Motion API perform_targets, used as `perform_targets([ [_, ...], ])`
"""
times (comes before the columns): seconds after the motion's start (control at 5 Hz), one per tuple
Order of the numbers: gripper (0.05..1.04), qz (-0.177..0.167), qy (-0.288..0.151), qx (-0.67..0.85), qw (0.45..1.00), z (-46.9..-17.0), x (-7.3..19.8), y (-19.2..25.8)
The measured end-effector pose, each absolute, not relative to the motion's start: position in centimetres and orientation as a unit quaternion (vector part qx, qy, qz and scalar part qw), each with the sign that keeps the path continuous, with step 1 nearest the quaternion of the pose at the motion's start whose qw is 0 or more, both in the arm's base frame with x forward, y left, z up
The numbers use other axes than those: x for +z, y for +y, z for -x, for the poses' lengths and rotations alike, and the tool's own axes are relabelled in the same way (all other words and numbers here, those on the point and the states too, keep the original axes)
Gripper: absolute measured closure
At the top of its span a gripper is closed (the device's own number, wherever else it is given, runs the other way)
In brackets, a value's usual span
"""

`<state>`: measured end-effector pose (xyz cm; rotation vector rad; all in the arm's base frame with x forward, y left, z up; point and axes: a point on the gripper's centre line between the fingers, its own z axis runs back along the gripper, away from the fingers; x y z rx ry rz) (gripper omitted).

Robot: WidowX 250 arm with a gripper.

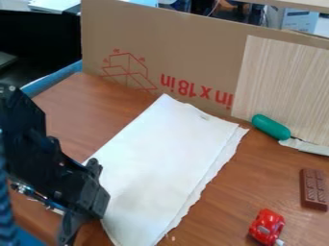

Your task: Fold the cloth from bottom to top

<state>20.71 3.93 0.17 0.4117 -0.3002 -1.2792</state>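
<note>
End effector [80,223]: hanging at white cloth [167,158], opening and grip not discernible | Cloth: lying on table [218,221], showing layered edge | Red toy [267,227]: resting nearby

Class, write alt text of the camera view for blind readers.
A black robot gripper is at the lower left edge of a white cloth on a wooden table; a green-handled knife, brown bar and red toy lie to the right.

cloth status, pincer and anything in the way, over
Pincer at left edge of white cloth. Cloth lying flat, layers showing along right edge. Red toy car right of cloth, not on it.
</note>
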Motion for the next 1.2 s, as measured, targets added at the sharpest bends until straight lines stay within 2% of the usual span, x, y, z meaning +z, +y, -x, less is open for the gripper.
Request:
perform_targets([
  [0.2, 1.014, -0.184, -0.14, -0.604, 0.762, -20.1, 0.7, 4.1],
  [0.8, 1.02, -0.131, -0.153, -0.61, 0.767, -16.9, 2.3, 3.7],
  [1.0, 1.02, -0.105, -0.154, -0.601, 0.777, -17.3, 3.5, 3.6],
  [1.2, 1.02, -0.067, -0.135, -0.575, 0.804, -18.1, 4.5, 3.6],
])
